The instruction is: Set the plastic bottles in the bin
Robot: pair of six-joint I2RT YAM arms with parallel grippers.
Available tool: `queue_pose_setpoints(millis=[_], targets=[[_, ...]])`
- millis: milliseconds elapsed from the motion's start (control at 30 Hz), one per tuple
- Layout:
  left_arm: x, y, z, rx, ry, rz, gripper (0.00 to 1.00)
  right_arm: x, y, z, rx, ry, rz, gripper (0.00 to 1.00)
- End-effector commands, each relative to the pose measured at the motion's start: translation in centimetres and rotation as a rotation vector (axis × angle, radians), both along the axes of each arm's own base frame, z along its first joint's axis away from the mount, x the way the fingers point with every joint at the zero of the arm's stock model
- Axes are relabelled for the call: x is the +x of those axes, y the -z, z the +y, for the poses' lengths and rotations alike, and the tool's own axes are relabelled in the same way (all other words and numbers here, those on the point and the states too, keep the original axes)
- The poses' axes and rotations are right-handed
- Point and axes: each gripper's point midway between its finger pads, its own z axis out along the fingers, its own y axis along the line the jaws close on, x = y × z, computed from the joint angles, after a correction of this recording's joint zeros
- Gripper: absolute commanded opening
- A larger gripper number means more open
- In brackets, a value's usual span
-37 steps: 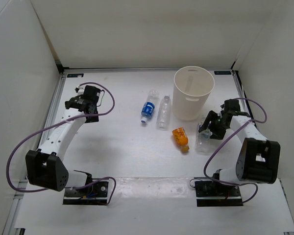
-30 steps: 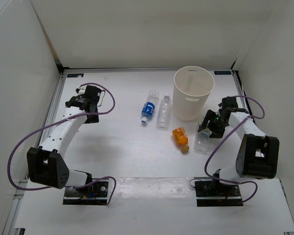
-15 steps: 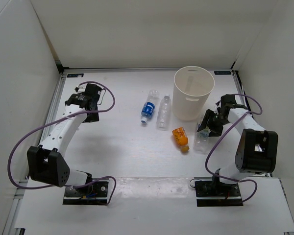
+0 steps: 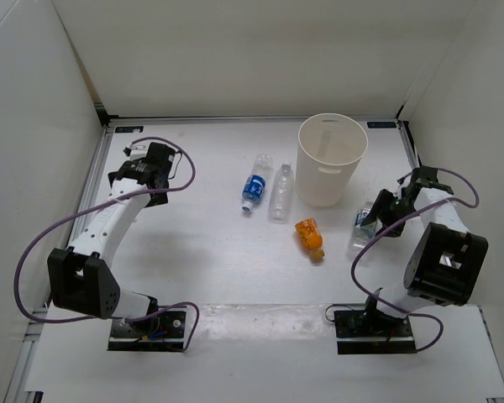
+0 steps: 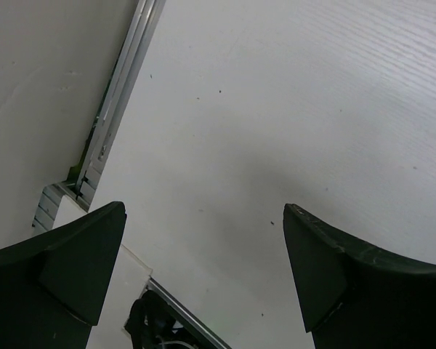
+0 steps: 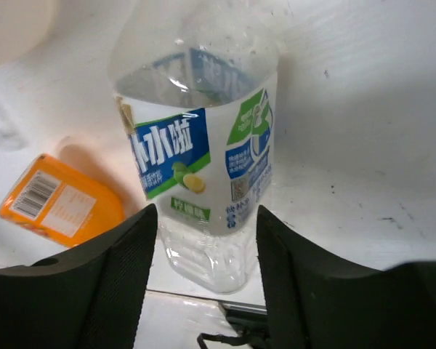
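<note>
The bin (image 4: 328,180), a tall white bucket, stands at the back right. A blue-label bottle (image 4: 254,189) and a plain clear bottle (image 4: 280,193) lie side by side left of it. An orange bottle (image 4: 310,236) lies in front of the bin, also showing in the right wrist view (image 6: 58,200). My right gripper (image 4: 376,217) is shut on the clear bottle with the white-blue label (image 4: 362,227), right of the bin. In the right wrist view its fingers press both sides of that bottle (image 6: 203,167). My left gripper (image 4: 139,172) hangs open over bare table (image 5: 261,131) at the far left.
White walls enclose the table on three sides. A metal rail (image 5: 120,94) runs along the left edge below the left gripper. The arm bases (image 4: 147,327) sit at the near edge. The bin's side (image 6: 14,29) shows at the top left of the right wrist view.
The right gripper has closed round the white-blue label bottle and shifted it to the right and slightly back, away from the orange bottle. The left arm has barely moved.
</note>
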Motion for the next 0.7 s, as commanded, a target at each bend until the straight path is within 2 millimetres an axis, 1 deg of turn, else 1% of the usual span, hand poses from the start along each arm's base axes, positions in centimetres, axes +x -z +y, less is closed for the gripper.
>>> queue_pose_setpoints(millis=[0, 67, 167, 200, 267, 300, 333, 400, 433, 467, 500, 533, 600, 633, 667], targets=[[2.1, -1.5, 0.4, 0.042, -0.06, -0.086, 1.0, 1.8, -4.2, -0.1, -0.013, -0.08, -0.143, 0.0], [2.8, -1.6, 0.2, 0.036, -0.072, -0.098, 1.0, 2.7, -6.0, 0.1, -0.029, -0.112, -0.207, 0.0], [3.6, -1.0, -0.2, 0.029, -0.093, -0.092, 1.0, 5.0, -9.4, -0.3, -0.036, -0.12, -0.336, 0.0], [3.5, -0.8, -0.3, 0.027, -0.099, -0.084, 1.0, 5.9, -10.6, -0.5, -0.048, -0.121, -0.381, 0.0], [3.8, -0.6, -0.6, 0.024, -0.096, -0.067, 1.0, 6.7, -11.2, -0.2, -0.074, -0.152, -0.407, 0.0], [3.8, -0.6, -0.7, 0.029, -0.086, -0.055, 1.0, 7.3, -12.0, -0.3, -0.09, -0.166, -0.424, 0.0], [4.0, -0.7, -0.7, 0.033, -0.084, -0.055, 1.0, 6.9, -11.3, -0.2, -0.107, -0.178, -0.381, 0.0], [4.0, -0.8, -0.6, 0.05, -0.068, -0.043, 1.0, 7.0, -10.7, -0.5, -0.117, -0.167, -0.344, 0.0], [3.8, -0.9, -0.4, 0.058, -0.069, -0.041, 1.0, 6.4, -9.8, -0.8, -0.102, -0.147, -0.293, 0.23], [3.8, -1.1, -0.3, 0.069, -0.068, -0.044, 1.0, 6.4, -9.2, -1.2, -0.094, -0.13, -0.272, 0.36], [3.5, -0.9, -0.2, 0.073, -0.066, -0.037, 1.0, 6.1, -8.8, -1.3, -0.09, -0.125, -0.257, 0.48], [3.5, -0.9, -0.1, 0.074, -0.067, -0.04, 1.0, 6.0, -8.5, -1.6, -0.095, -0.129, -0.249, 0.66], [3.1, -0.5, 0.0, 0.071, -0.075, -0.038, 1.0, 5.6, -7.8, -1.5, -0.12, -0.161, -0.21, 0.77], [2.9, -0.4, -0.1, 0.066, -0.081, -0.044, 1.0, 5.4, -7.6, -1.6, -0.132, -0.184, -0.2, 0.84], [2.8, -0.3, -0.1, 0.059, -0.083, -0.045, 1.0, 5.0, -7.4, -1.3, -0.131, -0.201, -0.179, 0.84]])
